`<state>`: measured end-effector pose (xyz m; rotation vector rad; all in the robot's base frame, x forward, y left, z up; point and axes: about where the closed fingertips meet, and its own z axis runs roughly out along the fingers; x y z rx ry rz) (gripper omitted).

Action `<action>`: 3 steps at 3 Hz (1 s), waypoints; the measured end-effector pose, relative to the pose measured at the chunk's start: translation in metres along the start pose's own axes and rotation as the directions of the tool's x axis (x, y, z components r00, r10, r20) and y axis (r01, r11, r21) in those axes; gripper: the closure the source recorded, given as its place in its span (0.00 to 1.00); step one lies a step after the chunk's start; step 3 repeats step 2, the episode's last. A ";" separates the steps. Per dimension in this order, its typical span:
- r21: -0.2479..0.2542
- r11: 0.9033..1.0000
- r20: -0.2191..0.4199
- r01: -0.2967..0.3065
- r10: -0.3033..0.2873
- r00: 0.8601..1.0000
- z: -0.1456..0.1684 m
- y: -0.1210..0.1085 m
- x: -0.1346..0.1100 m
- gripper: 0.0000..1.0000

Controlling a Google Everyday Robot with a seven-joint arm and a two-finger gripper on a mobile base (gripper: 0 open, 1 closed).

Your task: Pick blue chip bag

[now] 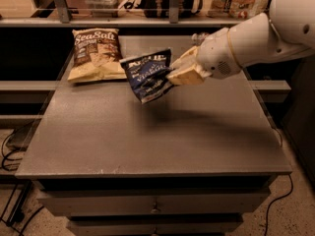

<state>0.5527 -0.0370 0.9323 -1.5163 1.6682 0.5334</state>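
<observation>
The blue chip bag (147, 75) is a dark navy crinkly bag with white lettering. It hangs tilted in the air above the grey table (147, 132), with its shadow on the tabletop below and to the right. My gripper (181, 73) is shut on the bag's right edge, and its tan fingers (187, 75) pinch it. The white arm reaches in from the upper right.
A yellow-and-brown "Sea Salt" chip bag (95, 53) lies at the table's back left. A clear plastic bottle (199, 37) lies at the back, partly hidden behind the arm. A shelf with railing (147, 18) runs behind the table. Drawers are below the tabletop.
</observation>
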 end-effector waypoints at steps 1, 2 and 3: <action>0.096 0.991 0.017 0.095 -0.097 0.995 -0.052 -0.029 -0.038 1.00; 0.132 0.984 0.032 0.118 -0.124 0.992 -0.067 -0.038 -0.054 1.00; 0.132 0.984 0.032 0.118 -0.124 0.992 -0.067 -0.038 -0.054 1.00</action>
